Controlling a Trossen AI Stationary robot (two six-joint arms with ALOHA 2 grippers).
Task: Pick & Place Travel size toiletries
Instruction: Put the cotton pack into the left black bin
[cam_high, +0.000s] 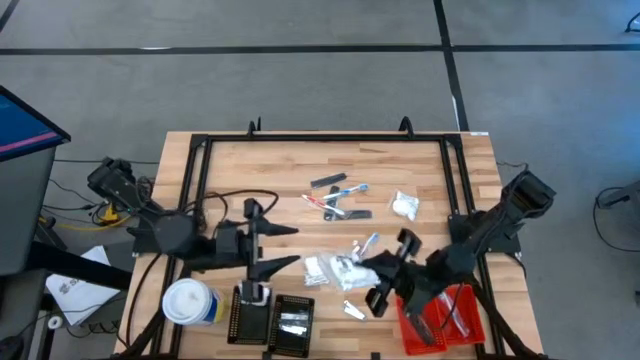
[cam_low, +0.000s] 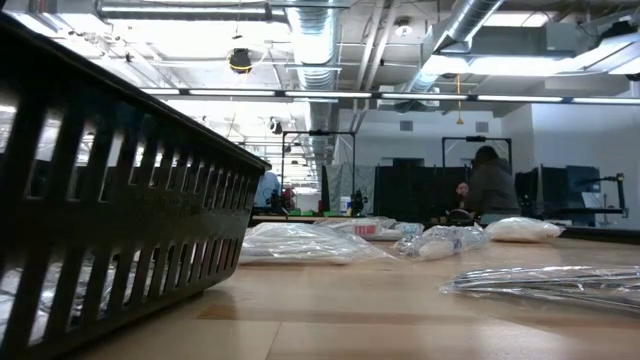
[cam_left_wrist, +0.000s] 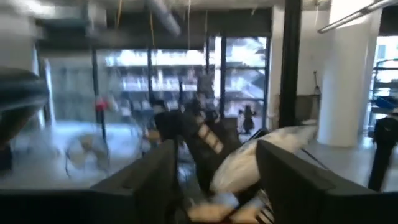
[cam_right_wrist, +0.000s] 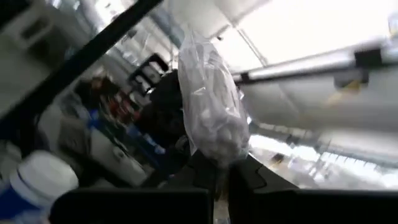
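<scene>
Over the table's near middle, my right gripper is shut on a clear plastic packet with white contents. My left gripper faces it from the left, open, with its fingers apart and the packet beyond them; I see no touch. More travel size toiletries lie on the wood: thin sticks and dark bars, a white puffy packet, a clear packet and a small white piece. My right gripper pinches the packet's lower end between its two fingers. The packet stands up out of the fingers past their tips, clear of the table. The fingers come from the table's right side, roughly level.
Two black ribbed trays stand at the near edge beside a white-topped canister. A red tray lies under my right arm. A black frame borders the table. People show in the room behind.
</scene>
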